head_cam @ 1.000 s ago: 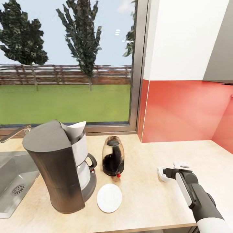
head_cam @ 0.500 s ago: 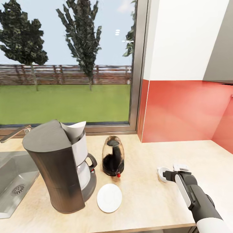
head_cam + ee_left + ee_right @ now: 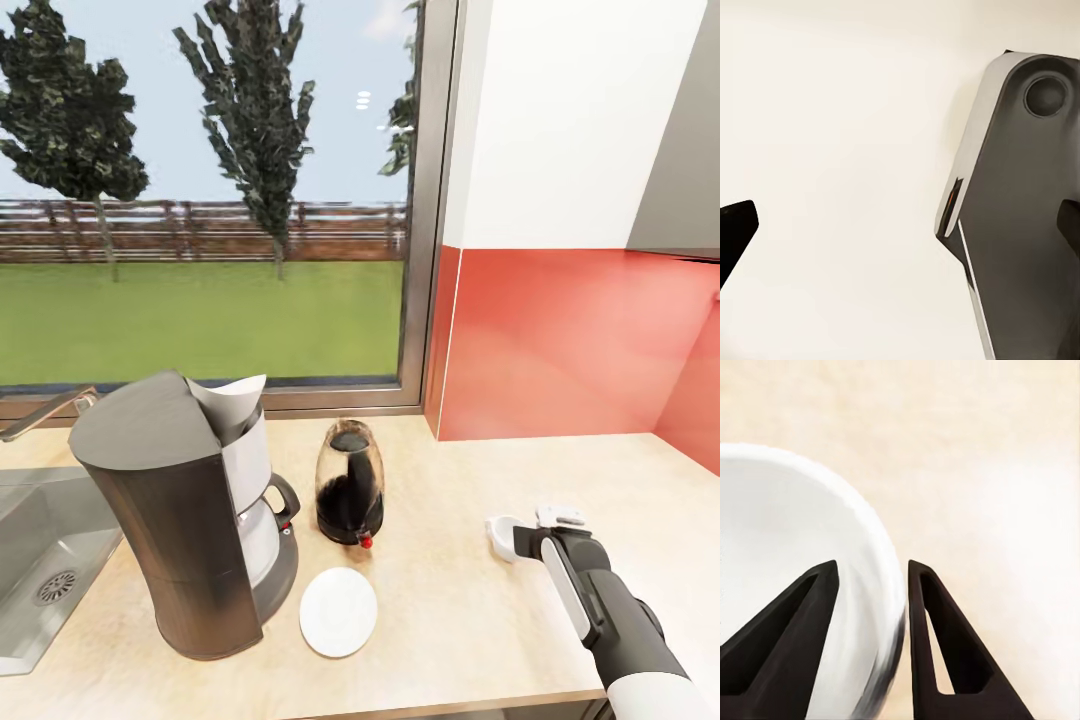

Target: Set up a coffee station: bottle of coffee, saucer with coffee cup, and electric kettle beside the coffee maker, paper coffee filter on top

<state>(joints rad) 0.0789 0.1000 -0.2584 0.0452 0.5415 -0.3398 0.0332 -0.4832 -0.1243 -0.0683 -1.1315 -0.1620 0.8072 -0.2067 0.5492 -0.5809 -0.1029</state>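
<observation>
Over the last second our right hand [image 3: 518, 538] has stayed nearly in place while its fingers closed in, and the coffee cup [image 3: 500, 532] has not moved; the camera has not shifted. The right wrist view shows the two dark fingers [image 3: 937, 645] straddling the cup's white wall, one inside the rim and one outside, nearly pinched on it, so we judge the hand still closing on the cup, and a lift is not yet evident. The left hand [image 3: 900, 225] stands open, fingertips wide apart, with a grey part of the robot's own body beyond it. Status: coffee maker [image 3: 185, 515] stands at the left with the paper coffee filter [image 3: 232, 398] on top, electric kettle [image 3: 350, 482] just right of it, saucer [image 3: 338, 611] bare at the near side of both. The cup lies well right of the saucer, so the carry leftward remains. The bottle of coffee we cannot find. Surface: pale wood grain, sink [image 3: 40, 570] at far left. Room: large window [image 3: 210, 200] onto lawn and trees, red backsplash [image 3: 570, 340] at right under white wall
</observation>
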